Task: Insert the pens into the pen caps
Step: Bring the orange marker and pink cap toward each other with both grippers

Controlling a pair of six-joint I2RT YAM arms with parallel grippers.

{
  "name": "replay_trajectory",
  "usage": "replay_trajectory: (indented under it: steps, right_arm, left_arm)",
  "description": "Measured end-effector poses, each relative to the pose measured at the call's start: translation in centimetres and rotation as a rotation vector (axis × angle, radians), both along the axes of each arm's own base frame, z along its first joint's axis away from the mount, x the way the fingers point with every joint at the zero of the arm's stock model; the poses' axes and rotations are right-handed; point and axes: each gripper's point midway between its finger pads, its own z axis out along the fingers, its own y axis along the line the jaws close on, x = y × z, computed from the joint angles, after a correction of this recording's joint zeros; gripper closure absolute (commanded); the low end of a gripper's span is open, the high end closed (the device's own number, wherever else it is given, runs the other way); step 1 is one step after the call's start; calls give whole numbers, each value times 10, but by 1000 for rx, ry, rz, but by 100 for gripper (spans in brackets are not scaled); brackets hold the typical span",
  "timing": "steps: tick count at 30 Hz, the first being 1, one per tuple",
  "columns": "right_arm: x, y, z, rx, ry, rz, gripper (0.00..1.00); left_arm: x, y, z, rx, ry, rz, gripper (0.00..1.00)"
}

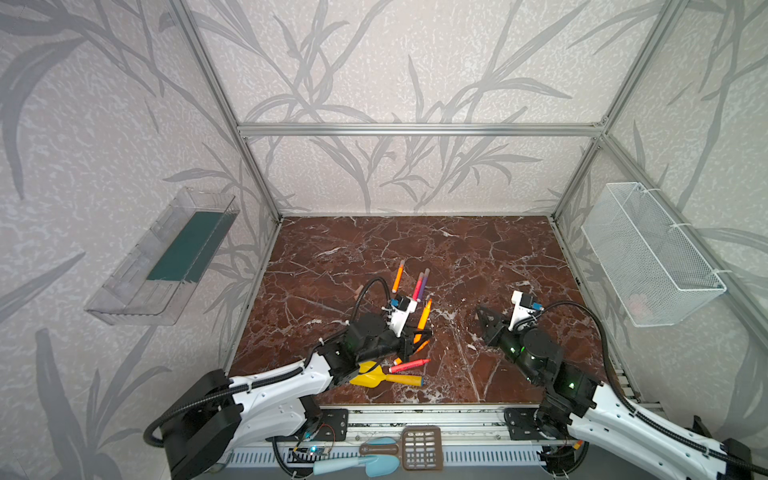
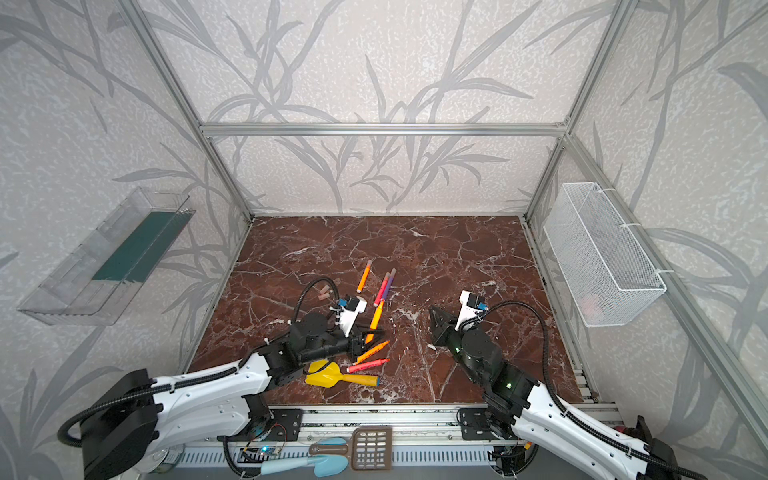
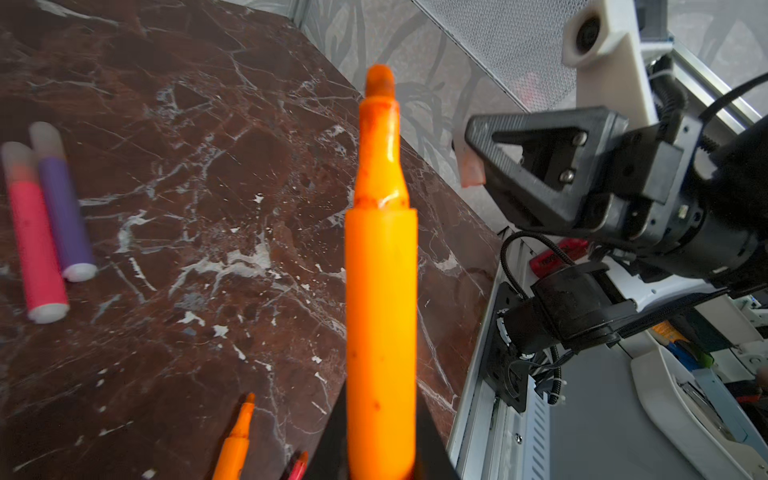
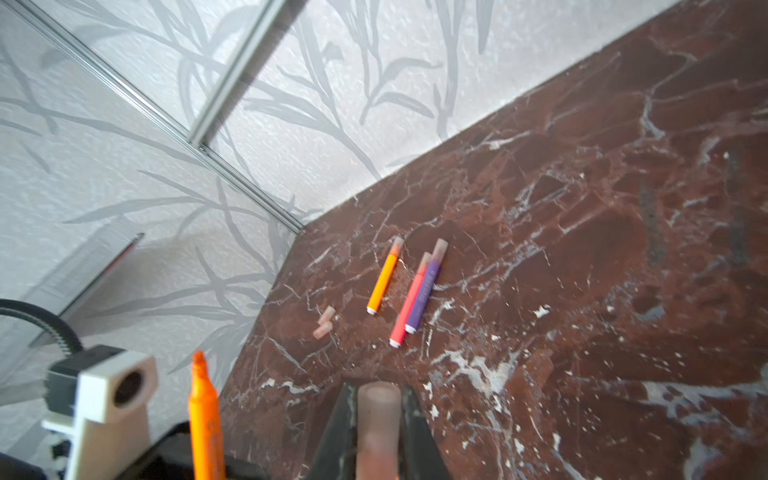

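The left claw (image 1: 420, 332) was clamped on an uncapped orange pen (image 3: 381, 299), held over the front half of the counter (image 1: 498, 257), about midway across. The right claw (image 1: 482, 311) gripped a pale pen cap (image 4: 378, 432) near it, apart. Three capped pens (image 4: 409, 301) lay toward the counter's middle; two loose caps (image 4: 324, 322) nearer the left edge

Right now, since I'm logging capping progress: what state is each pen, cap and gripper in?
left gripper: shut on held orange pen
held orange pen: uncapped, tip bare
right gripper: shut on held cap
held cap: not on a pen
far orange pen: capped, lying flat
pink pen: capped
purple pen: capped
loose caps: two, lying without pens
near orange pen: uncapped
red-pink pen: uncapped
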Motion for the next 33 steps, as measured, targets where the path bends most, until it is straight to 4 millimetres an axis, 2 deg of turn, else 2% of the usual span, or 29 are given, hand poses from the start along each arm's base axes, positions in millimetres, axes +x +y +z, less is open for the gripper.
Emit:
replay_trajectory:
  steps: [5,10,16,26,33]
  right_arm:
    - [9,-5,22,69,-63,-3,100]
    - [31,-10,25,125,-55,-6,100]
    - [50,-17,21,203,-13,17,100]
    - [41,-4,29,244,-13,117,100]
    - [43,13,17,245,53,195,100]
  left_arm:
    - [-23,-37,3,4,-20,-79,100]
    - [-38,-56,7,-6,-50,-116,100]
    - [-35,-61,-1,18,-53,-102,100]
    - [-29,-65,4,16,-72,-78,100]
    - [-25,-67,3,19,-77,-67,100]
